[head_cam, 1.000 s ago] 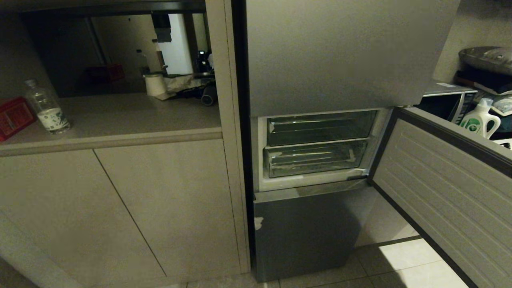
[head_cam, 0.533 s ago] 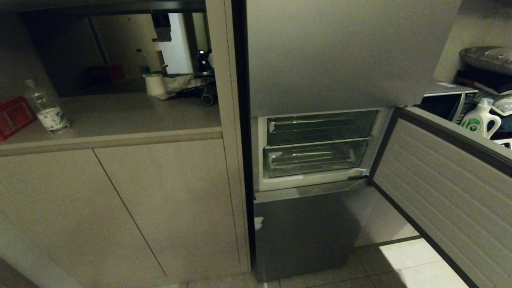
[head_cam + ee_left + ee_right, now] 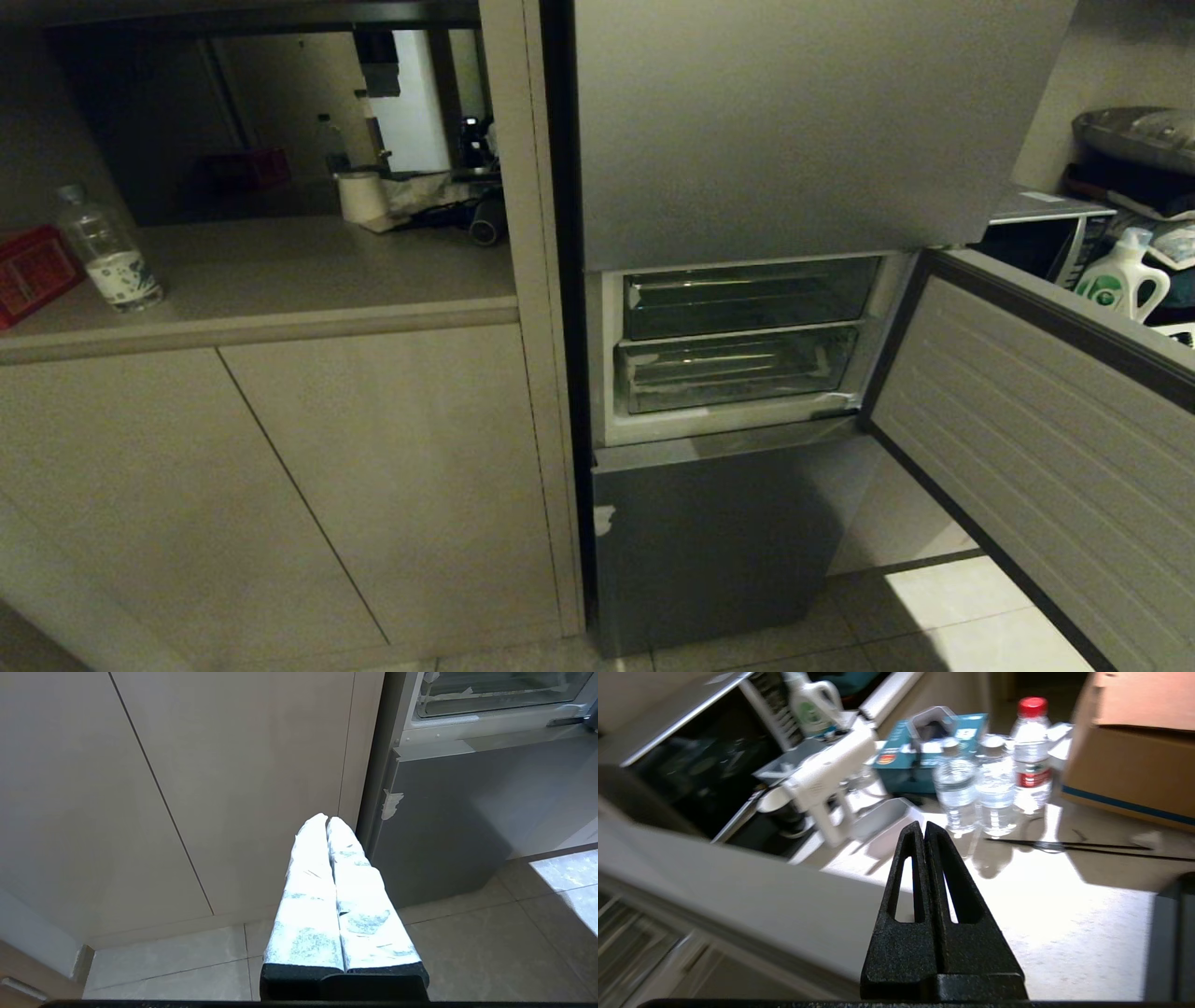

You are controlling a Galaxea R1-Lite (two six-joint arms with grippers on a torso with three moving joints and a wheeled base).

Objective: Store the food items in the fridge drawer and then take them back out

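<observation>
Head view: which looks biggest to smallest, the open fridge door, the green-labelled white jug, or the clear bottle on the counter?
1. Open fridge door, by far.
2. Clear bottle.
3. White jug, partly hidden, so it may only look smaller than the bottle.

Dim and murky in the head view, save one bright patch on the floor tiles (image 3: pixel 943 597). Overexposed glare on the left claw (image 3: pixel 327 823). Motion-blurred throughout the right wrist view.

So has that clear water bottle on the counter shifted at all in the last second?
No. The water bottle stands in the same spot beside the red box on the counter, and the fridge's open door hasn't shifted either.
</observation>
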